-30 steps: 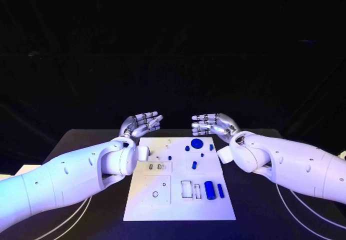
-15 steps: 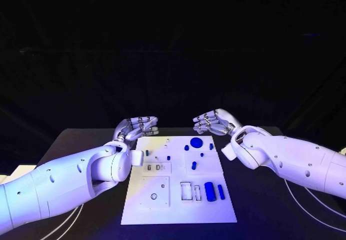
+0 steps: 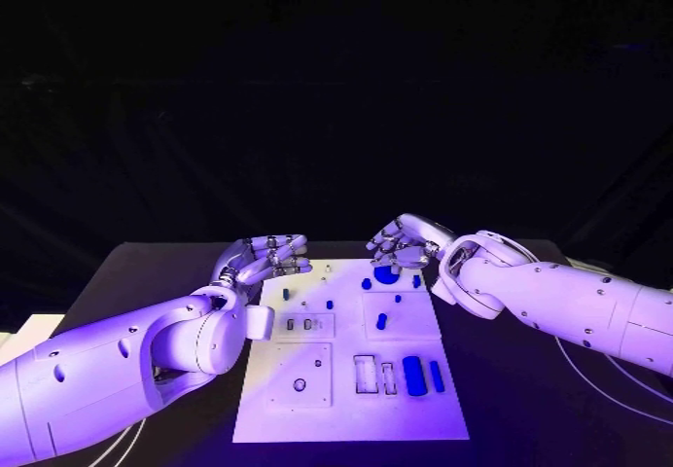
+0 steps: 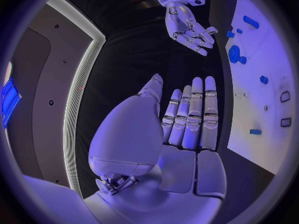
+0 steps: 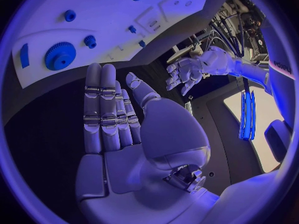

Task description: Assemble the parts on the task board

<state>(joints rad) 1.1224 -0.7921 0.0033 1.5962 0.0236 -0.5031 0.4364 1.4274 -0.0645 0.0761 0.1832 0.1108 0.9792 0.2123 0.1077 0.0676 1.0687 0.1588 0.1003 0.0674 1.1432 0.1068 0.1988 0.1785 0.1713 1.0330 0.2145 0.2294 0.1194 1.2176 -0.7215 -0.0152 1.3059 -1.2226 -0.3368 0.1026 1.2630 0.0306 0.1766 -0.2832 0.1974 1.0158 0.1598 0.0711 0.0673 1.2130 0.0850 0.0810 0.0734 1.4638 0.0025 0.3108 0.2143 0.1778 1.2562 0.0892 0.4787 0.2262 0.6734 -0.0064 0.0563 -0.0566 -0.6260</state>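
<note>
The white task board [image 3: 351,409] lies in the middle of the black table. Near its far edge a blue gear [image 3: 386,275] sits with a smaller blue part [image 3: 366,284] beside it. A thick blue cylinder [image 3: 412,371] and a thin blue bar [image 3: 437,376] lie at the near right. My left hand [image 3: 266,255] hovers off the board's far left corner, open and empty. My right hand [image 3: 400,243] hangs just beyond the gear, holding nothing. The wrist views show straight fingers on my left hand [image 4: 187,119] and my right hand [image 5: 109,109], with the gear [image 5: 60,56] ahead.
Small blue pegs [image 3: 380,320] and empty slots [image 3: 365,373] dot the board's middle and near part. A square plate with a hole [image 3: 301,383] sits at the near left. Cables [image 3: 618,399] trail over the table at the right.
The right hand has dropped lower and both hands have closed in on the board's far end. The right hand has come over toward the gear.
</note>
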